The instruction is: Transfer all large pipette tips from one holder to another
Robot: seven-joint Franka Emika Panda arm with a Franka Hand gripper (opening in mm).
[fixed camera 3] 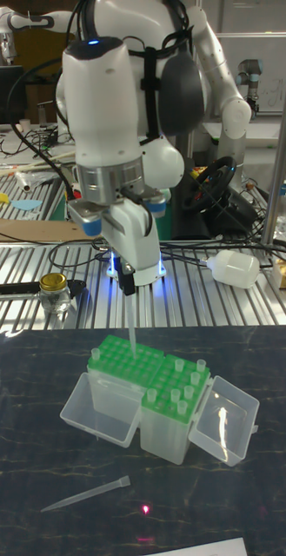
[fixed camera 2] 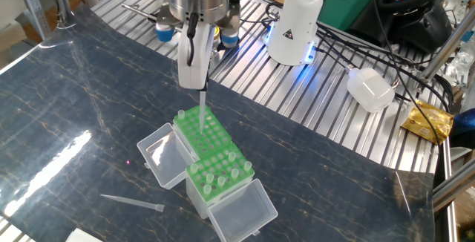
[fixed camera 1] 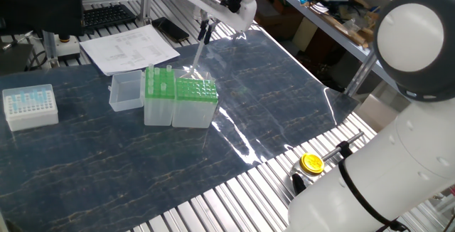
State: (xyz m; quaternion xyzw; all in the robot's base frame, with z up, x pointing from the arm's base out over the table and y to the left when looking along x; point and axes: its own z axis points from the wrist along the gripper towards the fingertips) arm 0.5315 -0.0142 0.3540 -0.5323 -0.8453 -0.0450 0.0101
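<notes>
My gripper [fixed camera 1: 205,31] [fixed camera 2: 197,79] [fixed camera 3: 128,288] hangs over the wider holder with the flat green grid top [fixed camera 1: 196,88] [fixed camera 2: 210,125] [fixed camera 3: 115,355]. It is shut on the top of one large pipette tip [fixed camera 1: 197,58] [fixed camera 2: 202,110] [fixed camera 3: 131,326]. The tip hangs almost upright, its point just over the grid. Beside it stands the narrower, taller green-topped holder [fixed camera 1: 158,84] [fixed camera 2: 223,174] [fixed camera 3: 179,384] with several tips standing in it. One more large tip [fixed camera 2: 133,201] [fixed camera 3: 86,493] lies flat on the table.
Clear hinged lids [fixed camera 2: 165,155] [fixed camera 2: 243,211] lie open beside the two holders. A white box of pale-blue tips [fixed camera 1: 30,106] sits at the left, printed paper [fixed camera 1: 128,47] behind. A yellow-lidded jar [fixed camera 1: 311,163] and a white bottle [fixed camera 2: 371,90] rest on the slatted surround.
</notes>
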